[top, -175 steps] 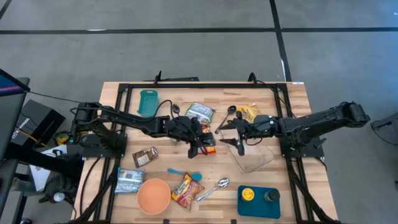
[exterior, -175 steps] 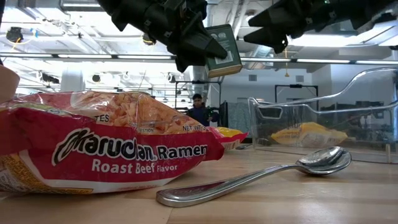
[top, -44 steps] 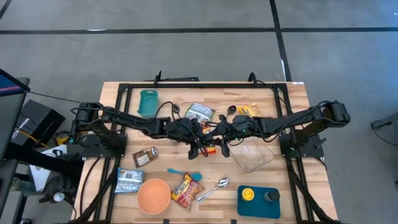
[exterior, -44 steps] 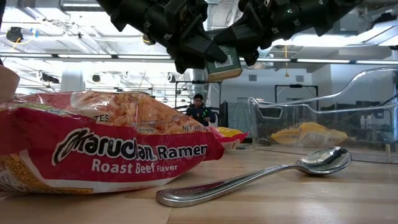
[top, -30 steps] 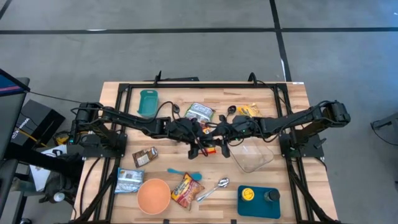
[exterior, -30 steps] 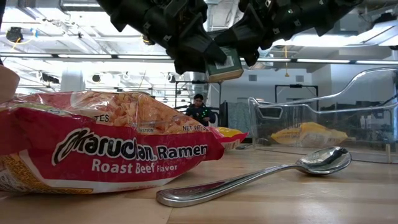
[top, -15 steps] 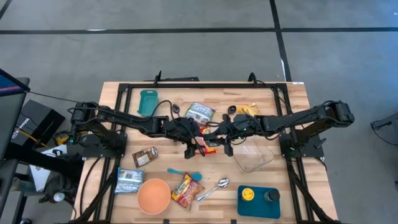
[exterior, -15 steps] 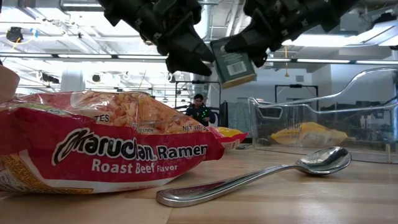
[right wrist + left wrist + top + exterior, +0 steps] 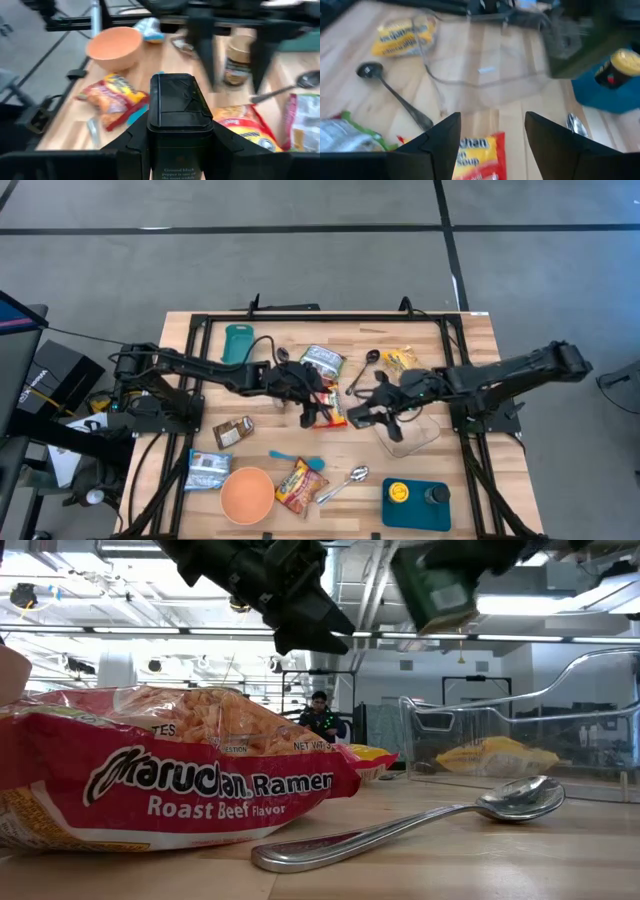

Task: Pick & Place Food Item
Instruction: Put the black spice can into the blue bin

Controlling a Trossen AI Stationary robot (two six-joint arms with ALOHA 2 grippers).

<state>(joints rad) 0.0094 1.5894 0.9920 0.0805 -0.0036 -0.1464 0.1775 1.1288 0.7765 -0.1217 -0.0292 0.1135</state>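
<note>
**Pepper tin passes to the right gripper**

Since half a second ago we see the two arms draw apart over the middle of the table: the black pepper tin [image 9: 179, 125], which hung between both grippers, now rides with the right gripper [image 9: 362, 416] alone, carried toward the front of the table. In the right wrist view the tin sits upright between that gripper's two dark fingers [image 9: 131, 145], which pinch it from either side. In the low view the same tin [image 9: 433, 588] hangs high above the table, tilted, near the top edge of the picture.

We find the left gripper [image 9: 307, 412] just beside the soup packet [image 9: 331, 411], in the air and holding nothing. Its left wrist view shows the two fingers [image 9: 436, 141] spread apart with bare table and the yellow-and-red soup packet [image 9: 480, 154] between them.

On the wooden table [image 9: 470, 340] we also see a Maruchan ramen packet [image 9: 299, 485] lying next to a metal spoon [image 9: 345, 483], an orange bowl [image 9: 247, 494] near the front edge, and a yellow bag [image 9: 401, 360] beyond the clear container. The dark ladle [image 9: 362, 367] lies between the green-and-white packet [image 9: 321, 361] and the yellow bag. A person [image 9: 319, 716] shows far off in the room behind the table.
</note>
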